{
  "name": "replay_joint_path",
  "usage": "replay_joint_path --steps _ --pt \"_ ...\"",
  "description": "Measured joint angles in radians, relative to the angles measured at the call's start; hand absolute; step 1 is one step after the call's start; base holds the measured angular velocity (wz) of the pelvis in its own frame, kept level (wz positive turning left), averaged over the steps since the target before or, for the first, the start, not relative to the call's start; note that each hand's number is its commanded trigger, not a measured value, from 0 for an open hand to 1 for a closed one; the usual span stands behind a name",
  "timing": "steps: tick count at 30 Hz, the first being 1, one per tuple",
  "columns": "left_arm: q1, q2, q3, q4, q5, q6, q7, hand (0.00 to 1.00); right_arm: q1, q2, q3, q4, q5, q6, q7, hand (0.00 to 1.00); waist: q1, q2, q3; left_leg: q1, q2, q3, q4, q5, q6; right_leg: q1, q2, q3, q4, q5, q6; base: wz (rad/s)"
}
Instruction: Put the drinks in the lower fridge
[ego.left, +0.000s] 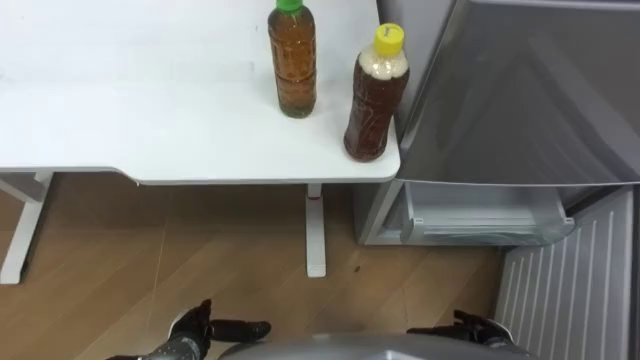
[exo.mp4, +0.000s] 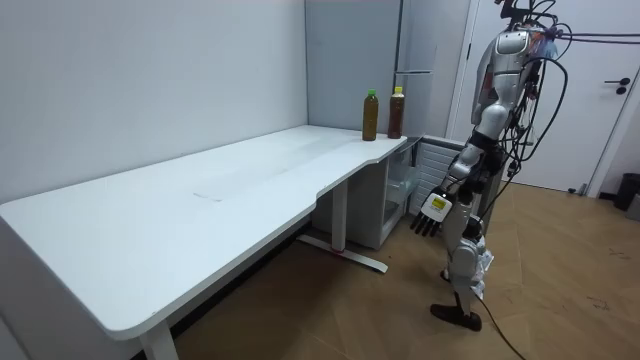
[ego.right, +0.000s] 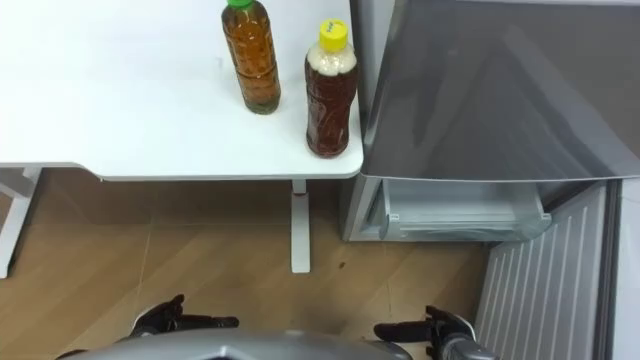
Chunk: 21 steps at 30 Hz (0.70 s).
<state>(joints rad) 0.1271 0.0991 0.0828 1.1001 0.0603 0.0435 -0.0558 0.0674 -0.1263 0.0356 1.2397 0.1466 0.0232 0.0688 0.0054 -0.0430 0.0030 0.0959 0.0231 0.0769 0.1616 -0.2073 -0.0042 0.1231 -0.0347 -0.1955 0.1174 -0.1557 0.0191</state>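
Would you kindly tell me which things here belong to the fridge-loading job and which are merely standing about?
For the job: green-capped bottle; yellow-capped bottle; open lower fridge compartment.
Merely about: white table that the bottles stand on; room door behind the robot.

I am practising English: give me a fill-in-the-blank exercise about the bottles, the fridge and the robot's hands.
The green-capped bottle and the yellow-capped bottle stand upright on the white ____.
The bottle nearer the fridge has a ____ cap.
The fridge's lower door is ____.
The left hand and the right hand hold ____.
Answers: table, yellow, open, nothing.
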Motion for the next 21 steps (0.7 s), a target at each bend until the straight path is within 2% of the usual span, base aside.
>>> replay_joint_path --steps 9,15,21 --pt "0.000 0.000 0.000 0.000 0.000 -0.001 0.001 0.00 0.000 0.000 0.000 0.000 0.000 -0.001 -0.001 0.00 0.000 0.000 -0.0009 0.000 0.000 0.000 0.000 0.000 0.000 0.000 0.000 0.000 0.000 0.000 0.000 0.00" --pt "0.000 0.000 0.000 0.001 0.000 0.000 0.004 0.00 0.001 0.000 0.000 0.000 0.000 -0.001 -0.001 0.00 0.001 0.006 -0.0047 0.001 0.000 0.000 0.000 0.000 0.000 0.001 0.000 0.000 0.000 0.000 0.000 0.00" --pt "0.001 0.000 0.004 0.001 0.003 0.001 0.011 0.00 0.001 0.000 0.000 0.002 0.000 0.000 -0.003 0.00 0.001 0.005 -0.0038 0.001 0.000 -0.003 0.001 0.000 0.000 0.002 0.000 -0.002 0.000 0.000 0.000 0.00"
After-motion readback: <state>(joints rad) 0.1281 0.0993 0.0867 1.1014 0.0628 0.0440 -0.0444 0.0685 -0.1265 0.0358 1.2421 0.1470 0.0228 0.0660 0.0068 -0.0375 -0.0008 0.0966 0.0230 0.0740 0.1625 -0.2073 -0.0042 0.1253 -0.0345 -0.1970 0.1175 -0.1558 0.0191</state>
